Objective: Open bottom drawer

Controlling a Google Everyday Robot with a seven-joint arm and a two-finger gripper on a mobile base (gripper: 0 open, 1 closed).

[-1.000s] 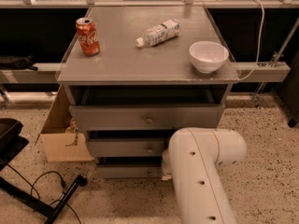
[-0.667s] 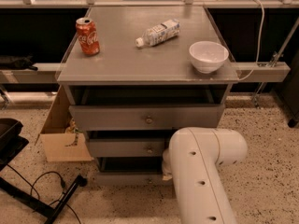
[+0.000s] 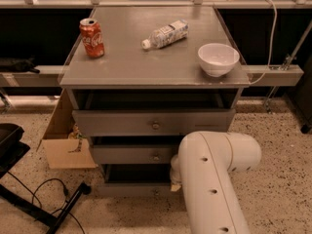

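Note:
The gray cabinet (image 3: 151, 69) has three drawers stepped outward. The bottom drawer (image 3: 129, 189) is the lowest, narrowest-looking gray front, with a dark gap above it; its right end is hidden behind my white arm (image 3: 214, 169). My gripper (image 3: 174, 177) is low at the right part of the bottom drawer's front, mostly hidden by the arm's elbow. The middle drawer (image 3: 131, 155) and the top drawer (image 3: 122, 123) each show a small round knob and stand partly pulled out.
On the cabinet top stand a red soda can (image 3: 92, 38), a plastic bottle (image 3: 165, 34) lying on its side and a white bowl (image 3: 218, 59). A cardboard box (image 3: 63, 140) sits left of the cabinet. A black stand leg and cable (image 3: 58, 204) lie on the speckled floor.
The bottom drawer's front sits slightly lower and farther out than before, with a wider dark gap above it. The arm has barely shifted.

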